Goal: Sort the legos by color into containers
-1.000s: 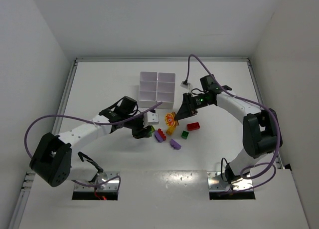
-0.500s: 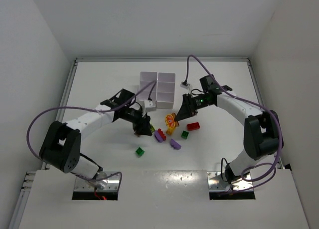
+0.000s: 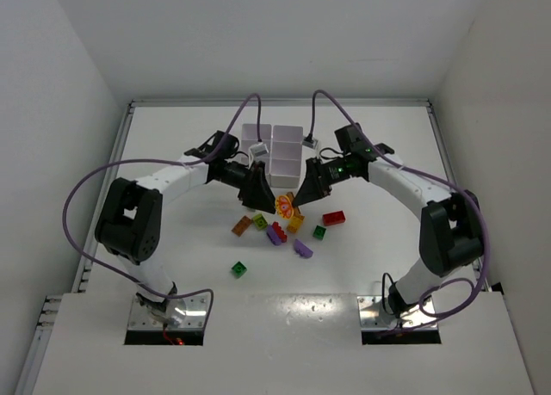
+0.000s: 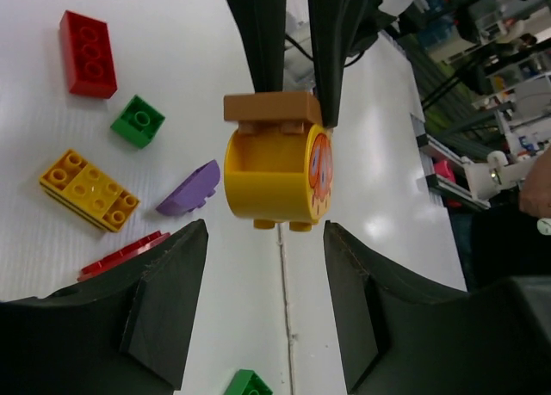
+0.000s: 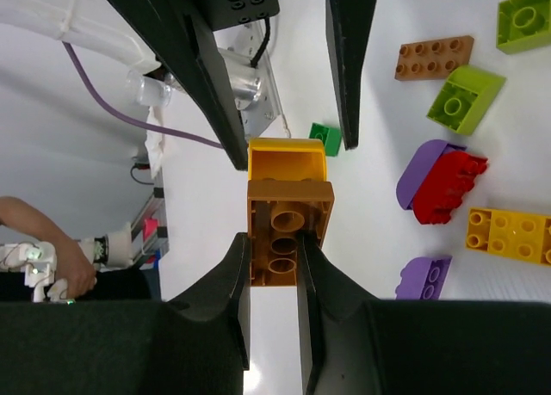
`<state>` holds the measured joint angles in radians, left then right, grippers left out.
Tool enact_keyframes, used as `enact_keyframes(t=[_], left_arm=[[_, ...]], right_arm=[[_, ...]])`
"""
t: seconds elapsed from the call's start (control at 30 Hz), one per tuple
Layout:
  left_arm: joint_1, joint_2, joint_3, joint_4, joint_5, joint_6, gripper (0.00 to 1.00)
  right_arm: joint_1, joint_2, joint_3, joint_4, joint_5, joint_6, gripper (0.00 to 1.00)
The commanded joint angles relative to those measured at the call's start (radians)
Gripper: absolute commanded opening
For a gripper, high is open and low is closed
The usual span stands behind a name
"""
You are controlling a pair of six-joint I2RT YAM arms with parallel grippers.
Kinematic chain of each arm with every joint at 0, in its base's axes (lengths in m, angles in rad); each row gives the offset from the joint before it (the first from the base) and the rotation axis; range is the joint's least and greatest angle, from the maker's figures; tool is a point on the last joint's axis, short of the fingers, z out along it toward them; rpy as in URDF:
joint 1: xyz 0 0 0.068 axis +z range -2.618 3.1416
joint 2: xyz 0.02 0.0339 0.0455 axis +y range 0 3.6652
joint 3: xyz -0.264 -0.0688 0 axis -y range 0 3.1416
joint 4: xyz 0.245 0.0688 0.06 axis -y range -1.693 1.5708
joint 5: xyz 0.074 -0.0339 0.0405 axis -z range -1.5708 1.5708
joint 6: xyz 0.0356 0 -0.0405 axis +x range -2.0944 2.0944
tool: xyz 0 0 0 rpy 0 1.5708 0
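White-walled enclosure over a white tabletop [image 3: 172, 154]. Toward the far edge, at centre, stands the white six-compartment plastic tray [image 3: 284, 145]; no brick can be made out in it. A red plastic brick [image 3: 334, 218], a green plastic brick [image 3: 239, 268], a purple plastic brick [image 3: 302, 249] and others lie loose near the tabletop's middle. The right hand [image 5: 274, 249] pinches a brown flat plastic brick [image 5: 288, 214] joined to a yellow rounded plastic piece [image 4: 271, 180]. The left hand [image 4: 265, 240] is spread either side of that piece, apparently without touching it. Sorting appears barely begun, with nearly every brick left to place.
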<state>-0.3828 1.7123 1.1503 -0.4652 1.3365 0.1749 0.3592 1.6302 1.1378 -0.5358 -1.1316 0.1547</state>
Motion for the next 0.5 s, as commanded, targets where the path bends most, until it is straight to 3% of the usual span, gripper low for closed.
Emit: enact_keyframes(t=[0.0, 0.27, 0.33, 0.37, 0.43, 0.47], left_arm=[[-0.001, 0.009, 0.048, -0.015, 0.121, 0.004, 0.62], [-0.001, 0.018, 0.068, -0.055, 0.135, 0.034, 0.62], [-0.001, 0.027, 0.077, -0.064, 0.135, 0.034, 0.51], [0.008, 0.027, 0.077, -0.064, 0.135, 0.044, 0.40], [0.009, 0.027, 0.077, -0.073, 0.135, 0.044, 0.28], [0.009, 0.027, 0.077, -0.073, 0.135, 0.055, 0.18]], right_arm=[[0.017, 0.017, 0.056, 0.046, -0.042, -0.010, 0.00], [0.040, 0.039, 0.086, 0.065, -0.042, -0.010, 0.00], [0.049, 0.048, 0.086, 0.065, -0.033, -0.010, 0.00], [0.049, 0.048, 0.086, 0.065, -0.033, -0.010, 0.00], [0.049, 0.048, 0.086, 0.074, -0.023, -0.010, 0.00], [0.049, 0.048, 0.086, 0.074, -0.023, -0.010, 0.00]])
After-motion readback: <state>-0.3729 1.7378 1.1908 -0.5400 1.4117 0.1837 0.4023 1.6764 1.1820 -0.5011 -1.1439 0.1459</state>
